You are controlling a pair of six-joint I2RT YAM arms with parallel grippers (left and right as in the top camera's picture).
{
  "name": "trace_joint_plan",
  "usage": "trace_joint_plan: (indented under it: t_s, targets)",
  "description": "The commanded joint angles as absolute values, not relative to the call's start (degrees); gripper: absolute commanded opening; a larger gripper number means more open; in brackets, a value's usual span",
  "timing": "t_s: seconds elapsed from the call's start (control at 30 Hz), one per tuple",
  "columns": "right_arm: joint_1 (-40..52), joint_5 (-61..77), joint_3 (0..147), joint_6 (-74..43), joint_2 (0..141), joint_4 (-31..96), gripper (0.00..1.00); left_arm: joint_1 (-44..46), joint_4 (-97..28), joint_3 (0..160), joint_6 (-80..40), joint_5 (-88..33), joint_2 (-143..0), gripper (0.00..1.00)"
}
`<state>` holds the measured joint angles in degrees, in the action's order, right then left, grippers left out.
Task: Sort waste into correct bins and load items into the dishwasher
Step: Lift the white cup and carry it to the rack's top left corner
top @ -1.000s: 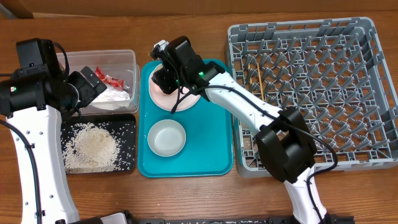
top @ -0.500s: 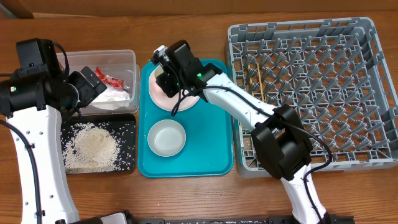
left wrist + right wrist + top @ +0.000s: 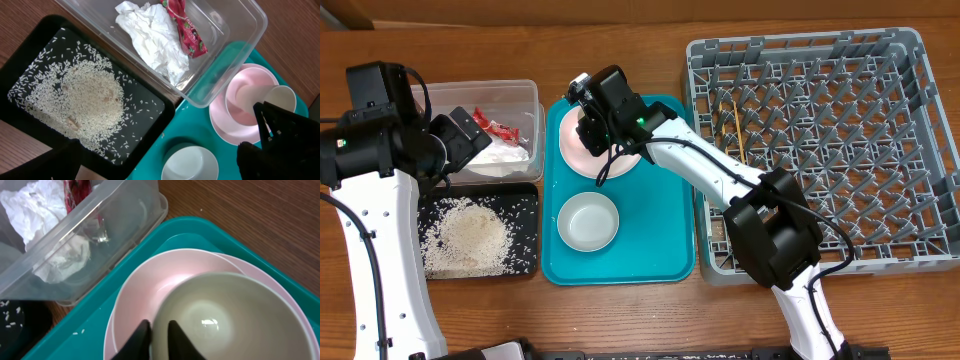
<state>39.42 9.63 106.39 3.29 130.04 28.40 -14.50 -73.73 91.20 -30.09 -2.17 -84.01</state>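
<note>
My right gripper (image 3: pixel 159 332) is shut on the rim of the small white cup (image 3: pixel 225 320), one finger inside and one outside. The cup sits in a pinkish bowl (image 3: pixel 150 285) on the pale pink plate (image 3: pixel 567 148); it also shows in the left wrist view (image 3: pixel 281 97). The grey-green bowl (image 3: pixel 588 220) stands nearer the front. My left gripper (image 3: pixel 460 135) is open and empty above the clear tub (image 3: pixel 525 95), which holds the napkin (image 3: pixel 150 40) and the red wrapper (image 3: pixel 185 30). Rice (image 3: pixel 465 240) lies in the black tray (image 3: pixel 525 200). The chopsticks (image 3: pixel 732 120) lie in the grey rack (image 3: pixel 920 150).
The plate and bowls stand on a teal tray (image 3: pixel 660 220) between the bins on the left and the rack on the right. The rack's near wall rises right beside the teal tray. Wooden table surrounds everything.
My right gripper has shifted slightly over the pink plate and settled on the cup's rim. The left arm has not moved.
</note>
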Motion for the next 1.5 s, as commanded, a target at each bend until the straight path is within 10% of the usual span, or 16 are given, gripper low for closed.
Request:
trace_joint_plan:
  t_s: [0.0,0.83,1.47]
  targets:
    - [39.31,8.58,107.13,3.49,128.09,28.82,0.11,-14.59,-73.67,91.02,-30.24,-2.37,-84.27,1.00]
    - [37.45,10.13,107.72,3.27,108.62,36.77,0.04,-14.61,-73.67,91.02,-30.24,-2.37,-84.27,1.00]
    - [-0.56,68.14,107.11,3.03,109.23,40.82,0.04,-14.61,-73.67,91.02,-30.24,-2.37,-84.27,1.00]
